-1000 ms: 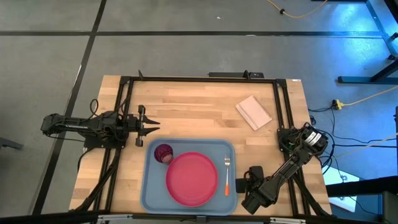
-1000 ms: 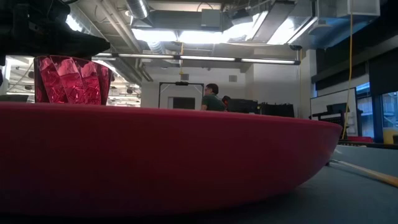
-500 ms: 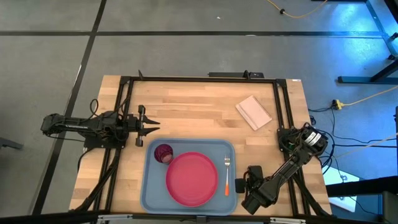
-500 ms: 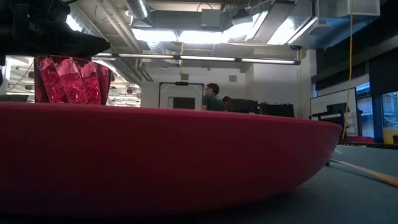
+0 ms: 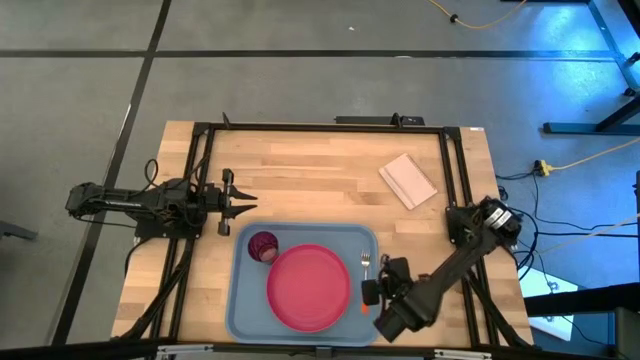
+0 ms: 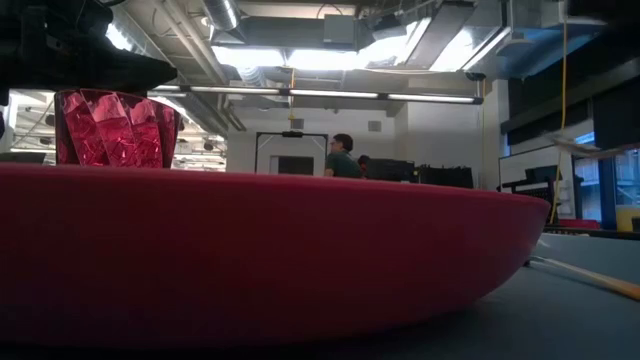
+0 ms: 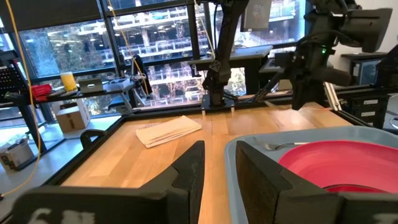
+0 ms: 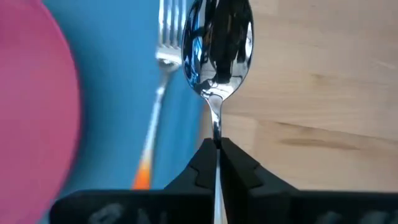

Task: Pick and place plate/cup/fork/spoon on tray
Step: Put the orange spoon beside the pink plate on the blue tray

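Camera setup: four views, one overhead, one at table level, two on the wrists.

High view looks straight down on the whole table (image 5: pixel 300 160). Low view sits level, pressed close against the plate (image 6: pixel 250 260), facing the room. Left wrist looks across the tray (image 7: pixel 249 163); right wrist hangs close over the spoon (image 8: pixel 217 43). All four share the plate.

Bright overhead lighting, blurred foreground.
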You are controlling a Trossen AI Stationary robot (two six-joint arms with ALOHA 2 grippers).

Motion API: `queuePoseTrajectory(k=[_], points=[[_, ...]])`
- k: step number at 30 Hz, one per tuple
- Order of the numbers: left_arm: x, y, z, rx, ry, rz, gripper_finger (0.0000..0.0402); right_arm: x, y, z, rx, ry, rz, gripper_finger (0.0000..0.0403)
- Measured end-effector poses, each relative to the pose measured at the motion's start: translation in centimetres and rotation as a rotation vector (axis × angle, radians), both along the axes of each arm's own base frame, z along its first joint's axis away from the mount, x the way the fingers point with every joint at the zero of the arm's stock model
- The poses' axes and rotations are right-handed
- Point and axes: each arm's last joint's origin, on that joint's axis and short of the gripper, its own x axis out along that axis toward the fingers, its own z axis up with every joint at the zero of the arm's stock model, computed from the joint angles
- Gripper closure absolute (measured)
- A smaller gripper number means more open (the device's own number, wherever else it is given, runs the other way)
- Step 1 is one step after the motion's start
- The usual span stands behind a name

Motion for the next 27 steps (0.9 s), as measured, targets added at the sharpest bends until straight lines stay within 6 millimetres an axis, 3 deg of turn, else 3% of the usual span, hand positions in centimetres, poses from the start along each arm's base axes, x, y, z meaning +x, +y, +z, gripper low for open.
queuePoseTrajectory(k=[7,12,27], points=[[0.0,0.0,0.0,0.0,0.0,0.0,0.0318,4.4,-2.6,-0.1,0.073,-0.117,0.027,0.0396],[0.0,0.0,0.0,0.0,0.0,0.0,0.0318,6.4,-3.5,-1.3,0.126,-0.131,0.015,0.0396],[0.0,0.0,0.0,0.0,0.0,0.001,0.0318,7.4,-2.8,-4.9,0.19,-0.082,-0.067,0.0393]])
